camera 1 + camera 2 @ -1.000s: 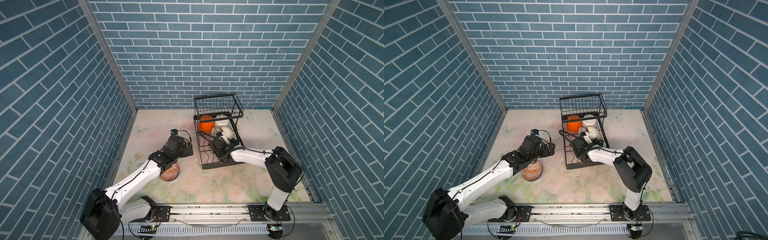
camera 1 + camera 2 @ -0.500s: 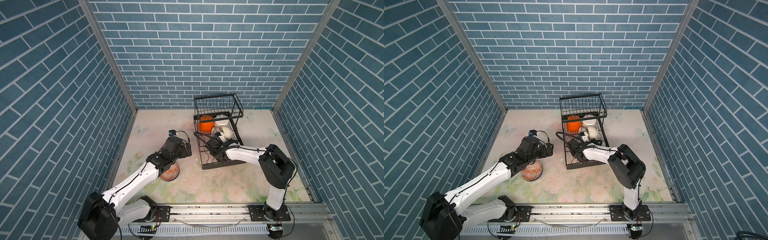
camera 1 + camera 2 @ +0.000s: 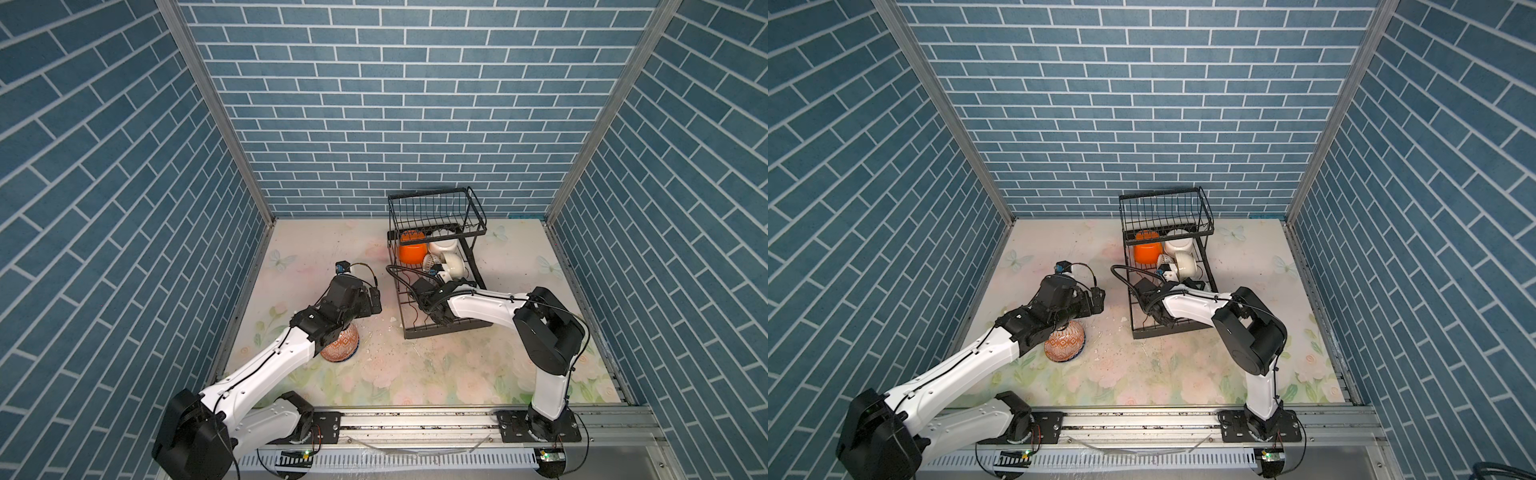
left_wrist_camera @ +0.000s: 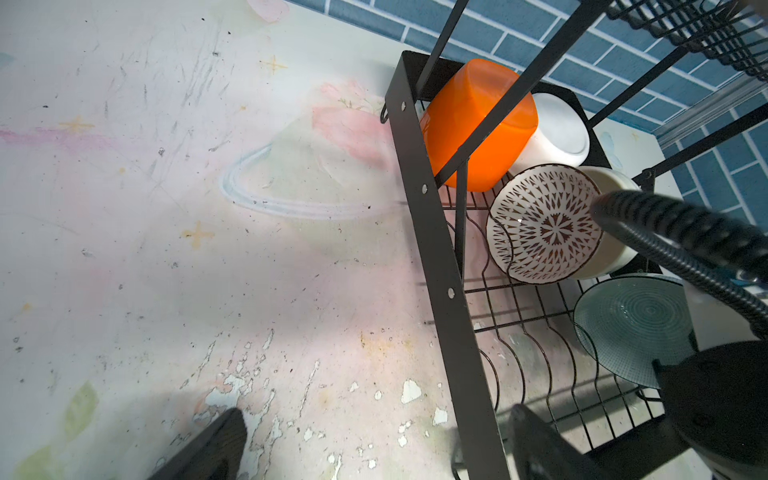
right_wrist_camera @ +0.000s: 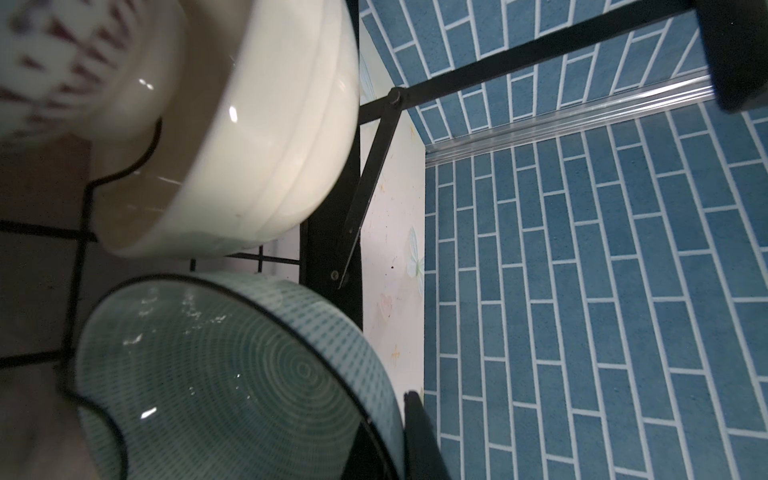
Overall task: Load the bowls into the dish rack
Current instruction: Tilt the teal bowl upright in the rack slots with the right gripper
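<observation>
Over the last second the right arm's elbow swings in toward centre and its wrist edges along the dish rack [image 3: 446,331] base; the left arm barely drifts. To me that's the green bowl [image 5: 232,374] being seated among the divider wires beside the cream bowl [image 5: 249,124], not yet released. Right gripper [image 5: 403,419] looks pinched shut on the green bowl's rim, forearm low across the rack. Left gripper [image 3: 374,298] hangs wide open, arm over the patterned orange bowl [image 3: 343,347], upside down on the table, next to load
</observation>
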